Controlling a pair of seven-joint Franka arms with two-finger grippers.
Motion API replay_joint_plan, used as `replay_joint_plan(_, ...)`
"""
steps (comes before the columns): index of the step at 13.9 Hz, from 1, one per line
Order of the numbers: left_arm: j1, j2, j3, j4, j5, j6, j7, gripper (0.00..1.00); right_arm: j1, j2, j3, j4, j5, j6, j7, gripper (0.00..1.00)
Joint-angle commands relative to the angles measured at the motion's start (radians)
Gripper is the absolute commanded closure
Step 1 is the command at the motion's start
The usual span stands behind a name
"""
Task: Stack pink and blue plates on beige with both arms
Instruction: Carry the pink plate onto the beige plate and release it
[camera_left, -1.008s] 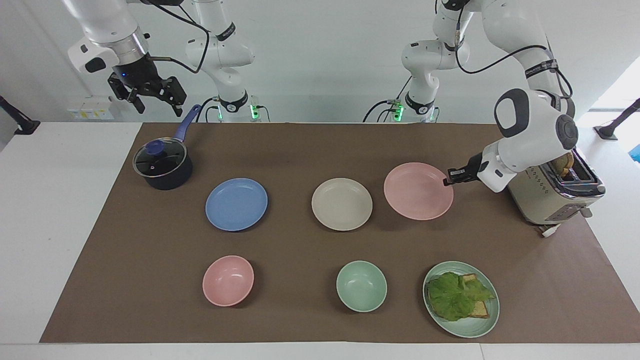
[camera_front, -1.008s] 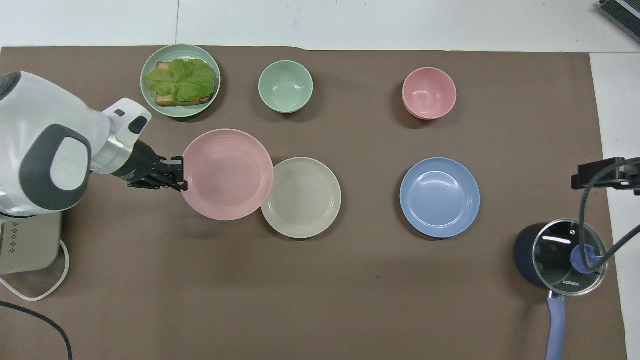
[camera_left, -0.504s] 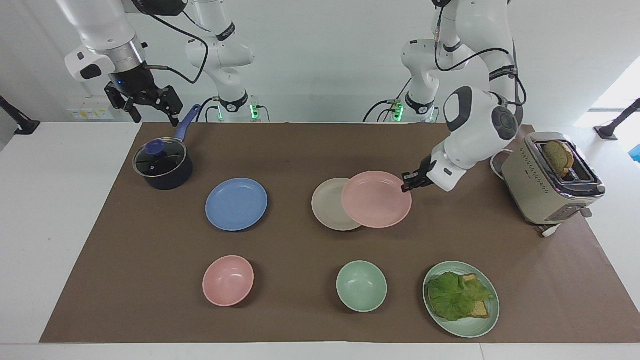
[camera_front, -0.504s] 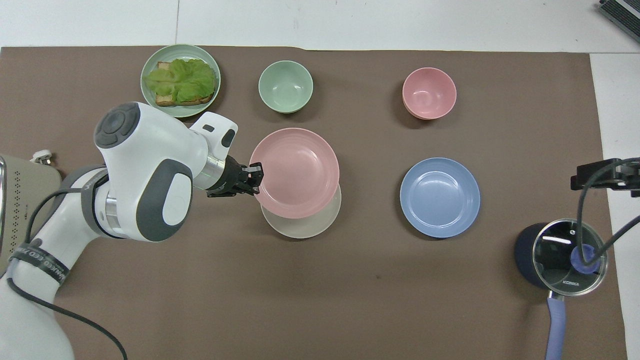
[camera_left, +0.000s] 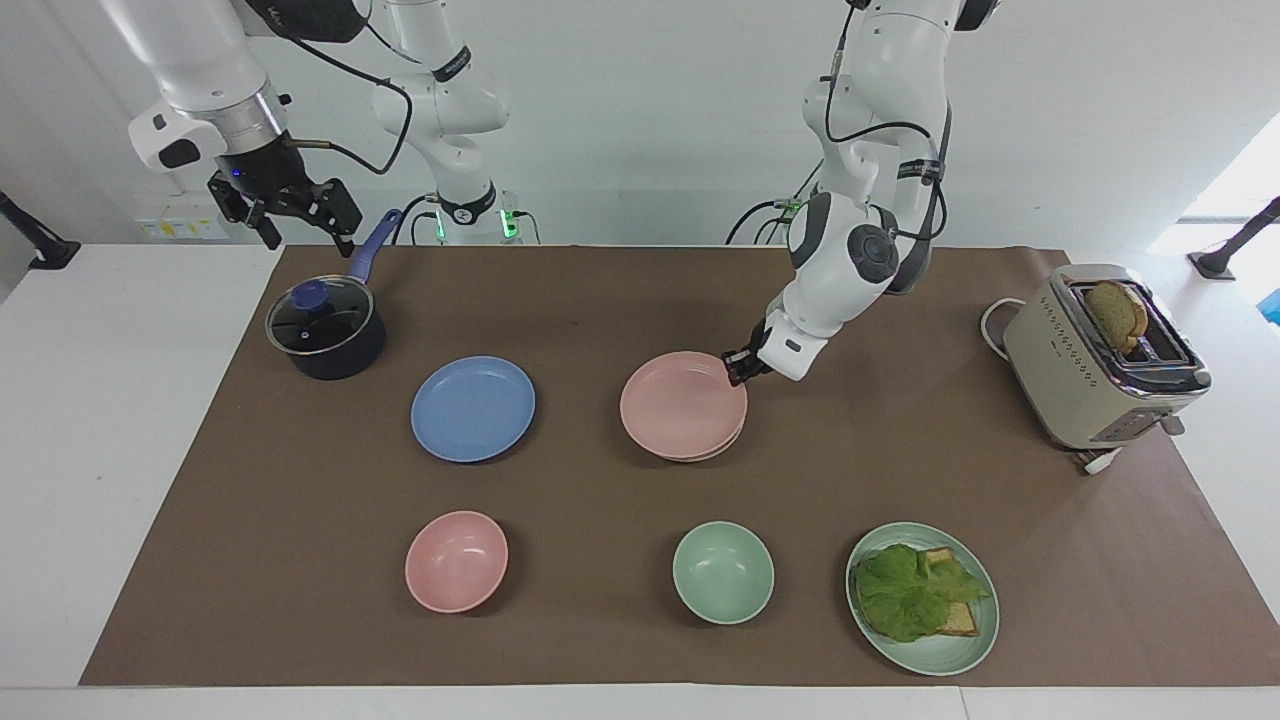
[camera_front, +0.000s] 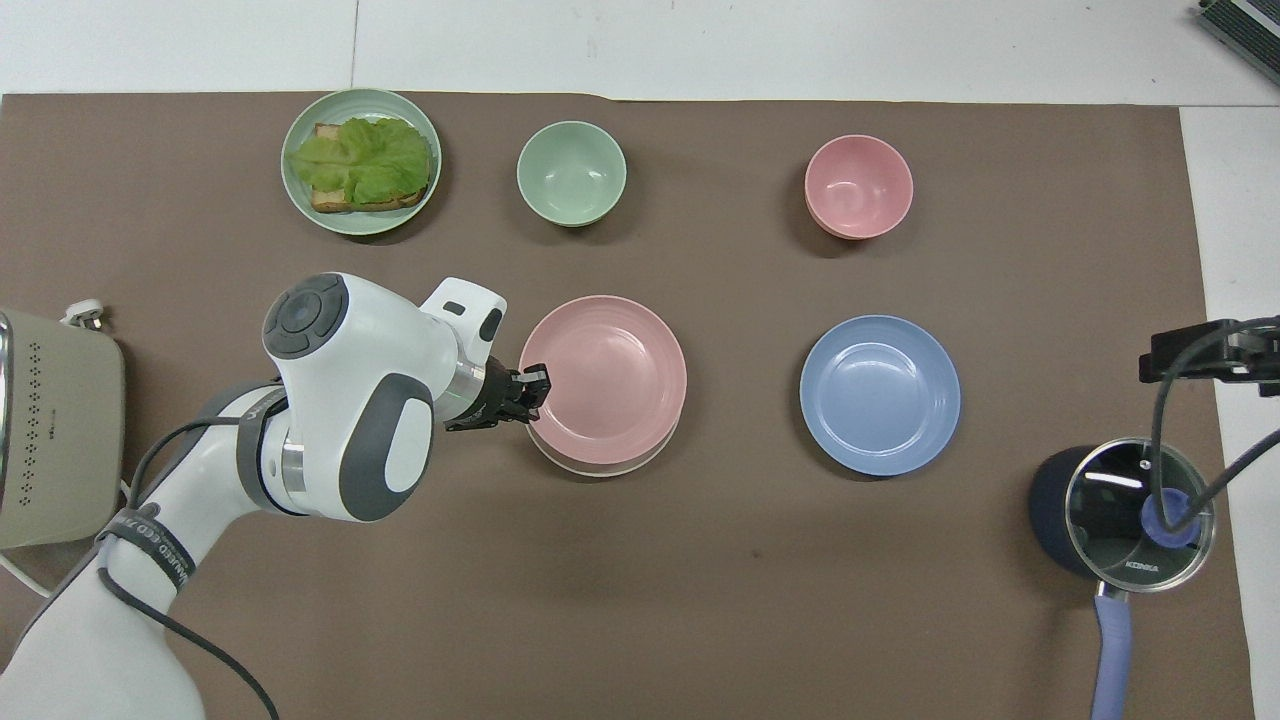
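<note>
Comparing the earlier pictures with the present one, the pink plate (camera_left: 682, 404) is found to have been carried from beside the toaster (camera_left: 1100, 360) toward the middle of the mat and brought over the beige plate (camera_left: 722, 451), of which only a thin crescent of rim is now seen under it. The left gripper (camera_left: 737, 366) is clamped shut on the pink plate's rim, at the edge toward the left arm's end of the table. Whether the pink plate is fully seated or just above the beige one cannot be told. The 1st of 2 stacking steps is therefore judged nearly done; release is taken to be the next requirement.

The right gripper (camera_left: 290, 210) is held high with its jaws wide apart and nothing between them, above the table edge just beside the saucepan (camera_left: 325, 335), having shifted only slightly over the last second. The blue plate (camera_left: 473, 408) lies flat on the mat, well apart from that gripper and below it, untouched, so the 2nd step is judged still to be done.

As for writing, 1 brand word is seen on the saucepan's glass lid (camera_front: 1140, 505) in the overhead view and appears to read KONKA. Lettering on a band around the left arm cannot be read with confidence.
</note>
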Motion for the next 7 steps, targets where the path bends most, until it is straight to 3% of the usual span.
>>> replay_joint_plan(1, -0.015, -0.015, 0.015, -0.018, -0.023, 0.017, 0.0, 1.0, -0.009, -0.026, 0.001, -0.037, 0.013, 0.018, -0.028, 0.0)
replay_joint_plan(2, -0.013, -0.015, 0.015, -0.015, -0.023, 0.015, 0.008, 0.59, -0.009, -0.026, 0.001, -0.04, 0.013, 0.019, -0.027, 0.0)
replay_joint_plan(3, -0.013, -0.014, 0.015, -0.015, -0.023, 0.012, 0.009, 0.01, -0.009, -0.026, 0.001, -0.04, 0.013, 0.021, -0.025, 0.0)
replay_joint_plan(7, -0.008, -0.015, 0.018, 0.005, -0.023, 0.003, 0.011, 0.0, -0.009, -0.024, 0.001, -0.127, 0.019, 0.088, -0.02, 0.0)
